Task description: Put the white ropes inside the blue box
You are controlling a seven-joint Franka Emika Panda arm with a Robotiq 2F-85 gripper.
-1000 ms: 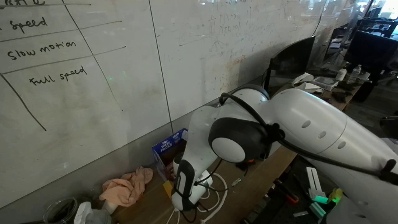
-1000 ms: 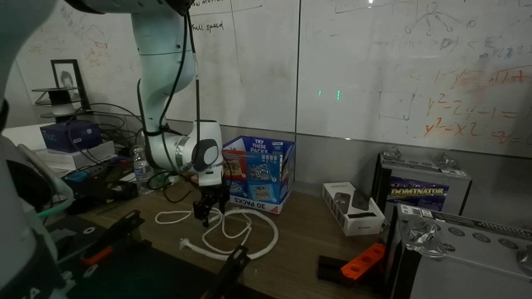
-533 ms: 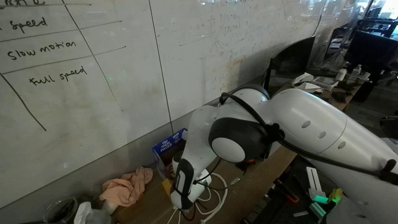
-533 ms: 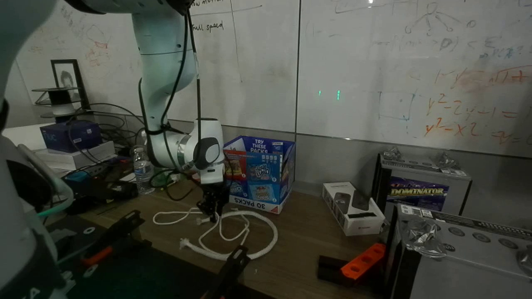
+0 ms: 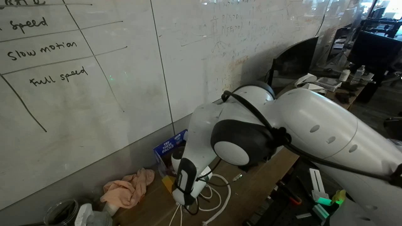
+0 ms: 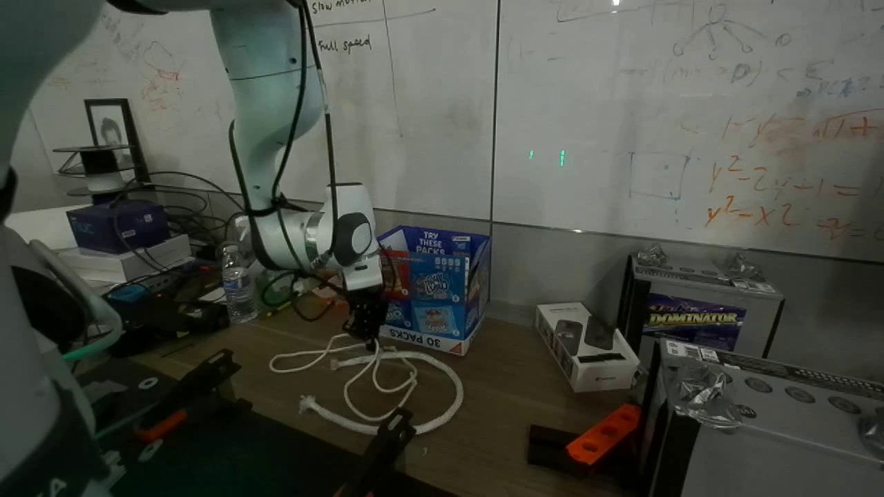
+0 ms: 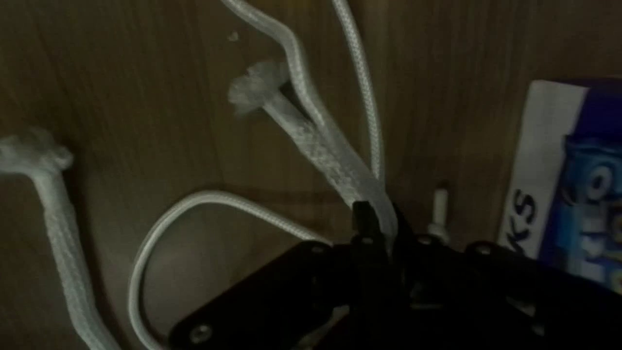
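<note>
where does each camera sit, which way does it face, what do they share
In an exterior view: set high, looking down along the whiteboard to the table; the arm shows, down to the wrist.
In an exterior view: set lower, close beside the arm, looking across the table at the blue box; arm and gripper show.
Wrist view: on the wrist, looking down at the white ropes; only the gripper shows, at bottom.
Both exterior views share the "Full speed" writing, blue box and white ropes.

Blue box [image 5: 168, 147] partly hidden by arm [image 5: 245, 135] in exterior view; thick rope [image 7: 65, 238] cropped at wrist-view bottom.
</note>
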